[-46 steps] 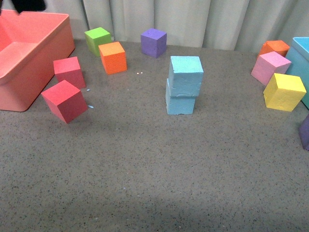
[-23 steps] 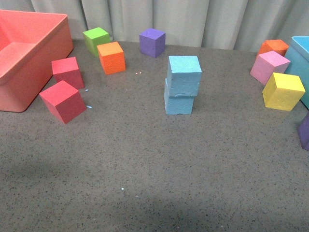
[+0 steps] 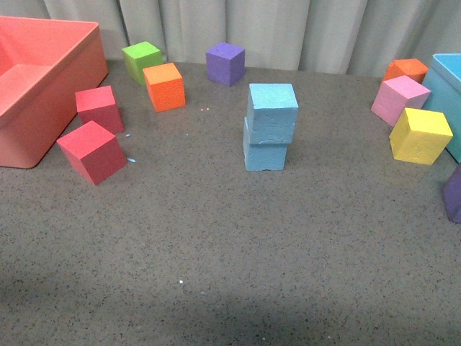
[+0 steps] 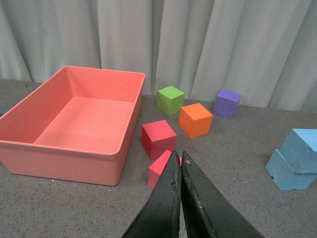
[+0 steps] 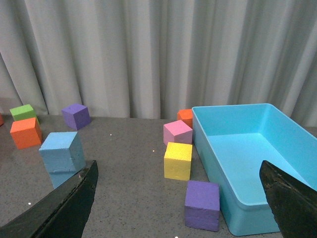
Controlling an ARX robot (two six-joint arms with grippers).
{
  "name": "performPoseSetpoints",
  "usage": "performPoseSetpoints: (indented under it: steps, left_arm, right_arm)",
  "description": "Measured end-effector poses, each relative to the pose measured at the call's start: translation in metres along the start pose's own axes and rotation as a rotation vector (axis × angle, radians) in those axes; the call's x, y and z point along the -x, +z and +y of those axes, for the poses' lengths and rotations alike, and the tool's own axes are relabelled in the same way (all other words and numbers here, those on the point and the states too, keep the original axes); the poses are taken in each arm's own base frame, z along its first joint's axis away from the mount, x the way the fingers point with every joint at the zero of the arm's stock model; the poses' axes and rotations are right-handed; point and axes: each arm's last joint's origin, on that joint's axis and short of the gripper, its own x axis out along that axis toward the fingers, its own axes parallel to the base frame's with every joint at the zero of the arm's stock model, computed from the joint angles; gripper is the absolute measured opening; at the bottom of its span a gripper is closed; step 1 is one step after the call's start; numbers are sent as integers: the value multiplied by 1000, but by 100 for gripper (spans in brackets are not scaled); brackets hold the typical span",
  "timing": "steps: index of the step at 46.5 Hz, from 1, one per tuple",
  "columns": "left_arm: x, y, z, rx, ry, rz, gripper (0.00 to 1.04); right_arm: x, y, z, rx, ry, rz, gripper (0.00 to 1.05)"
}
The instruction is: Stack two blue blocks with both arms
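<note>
Two sky-blue blocks stand stacked in the middle of the table: the upper blue block [image 3: 273, 112] sits slightly turned on the lower blue block [image 3: 265, 153]. The stack also shows in the left wrist view [image 4: 297, 158] and the right wrist view [image 5: 61, 152]. Neither arm shows in the front view. My left gripper [image 4: 178, 154] is shut and empty, well clear of the stack. My right gripper [image 5: 178, 171] is open wide and empty, its fingers [image 5: 64, 208] apart from every cube.
A pink bin [image 3: 29, 137] stands at the left, a turquoise bin [image 5: 233, 208] at the right. Red [image 3: 92, 151], orange [image 3: 164, 86], green [image 3: 142, 61], purple [image 3: 225, 63], pink [image 3: 400, 99] and yellow [image 3: 420, 135] cubes lie around. A curtain hangs behind.
A dark arm part at the top left corner of the front view has gone out of sight. The view has shifted slightly; the stack stands unchanged.
</note>
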Motion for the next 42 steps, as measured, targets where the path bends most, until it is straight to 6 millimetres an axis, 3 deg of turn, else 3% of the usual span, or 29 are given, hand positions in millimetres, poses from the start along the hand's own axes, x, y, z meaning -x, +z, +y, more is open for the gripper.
performPoseSetpoints:
  steps: [42]
  left_arm:
    - [36,10,1,0,0,-37,4]
  right_arm:
    - [0,0,0,0,0,0,95]
